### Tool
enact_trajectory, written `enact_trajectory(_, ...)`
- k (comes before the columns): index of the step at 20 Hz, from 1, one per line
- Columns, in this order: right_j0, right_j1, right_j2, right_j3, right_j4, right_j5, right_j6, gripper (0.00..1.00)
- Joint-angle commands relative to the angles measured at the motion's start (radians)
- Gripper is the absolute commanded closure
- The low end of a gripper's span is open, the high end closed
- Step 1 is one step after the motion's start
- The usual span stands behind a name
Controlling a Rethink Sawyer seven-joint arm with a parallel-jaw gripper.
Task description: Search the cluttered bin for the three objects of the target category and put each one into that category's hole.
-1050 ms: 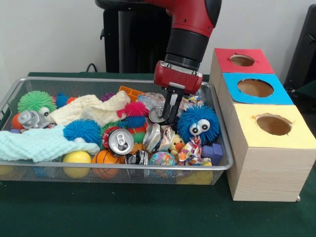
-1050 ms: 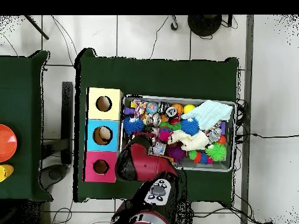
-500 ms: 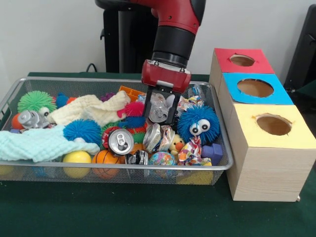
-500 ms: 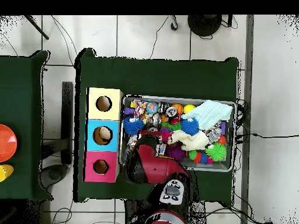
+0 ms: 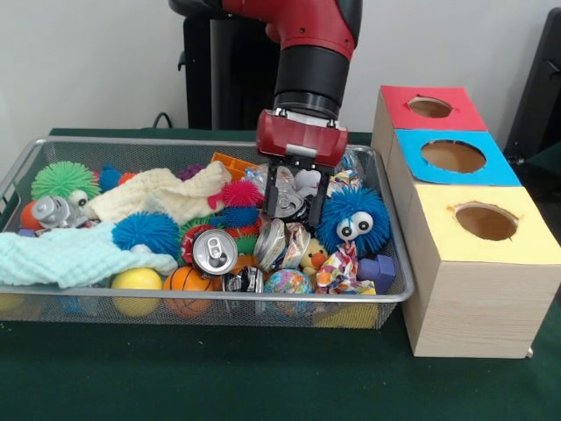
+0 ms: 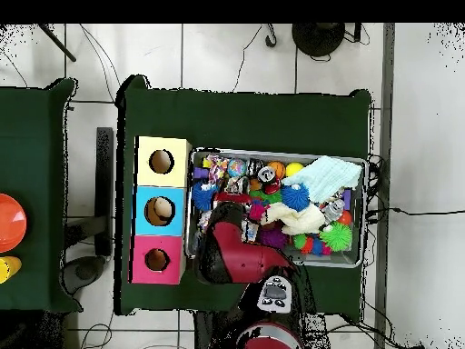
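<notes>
Claw (image 5: pixel 293 196) hangs inside the wire bin (image 5: pixel 396 294) with its black fingers pinching a crushed silver can (image 5: pixel 287 195), which sits between them just below the red wrist housing. Held can appears raised slightly clear of the clutter beneath, though the contact underneath is not plain from the front view. Overhead view shows only the red arm (image 6: pixel 238 254) covering this corner of the bin; the claw itself is hidden there.

Progress, as a judgement: cans look to be the target category, and the first or a further one is now in the grip but not yet delivered. Nothing is visible inside the three holes, so the count already posted cannot be told. Which hole belongs to cans is not marked; the red box (image 5: pixel 428 107), blue box (image 5: pixel 452 156) and yellow box (image 5: pixel 485 224) stand in a row just outside the bin, on the side the held can is nearest.

Remaining candidates in the bin:
- upright can with pull tab (image 5: pixel 215 252), near the front wall, well apart from the claw
- flattened can (image 5: pixel 269 243), just below the claw
- crushed can (image 5: pixel 54 211) at the far end, beside the green spiky ball (image 5: pixel 63 179)

Blue fuzzy toy with eyes (image 5: pixel 352 219) sits just beside the claw and could snag on the lift
</notes>
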Motion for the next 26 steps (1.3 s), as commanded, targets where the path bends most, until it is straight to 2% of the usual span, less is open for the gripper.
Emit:
enact_trajectory(1, -0.012, 0.036, 0.135, 0.015, 0.011, -0.139, 0.285, 0.0)
enact_trajectory(11, 0.012, 0.027, 0.108, 0.004, 0.024, -0.067, 0.243, 0.0)
enact_trajectory(19, 0.017, 0.073, 0.074, -0.006, 0.037, -0.104, 0.229, 0.0)
enact_trajectory(26, 0.062, 0.105, 0.03, 0.012, 0.11, -0.144, 0.221, 0.0)
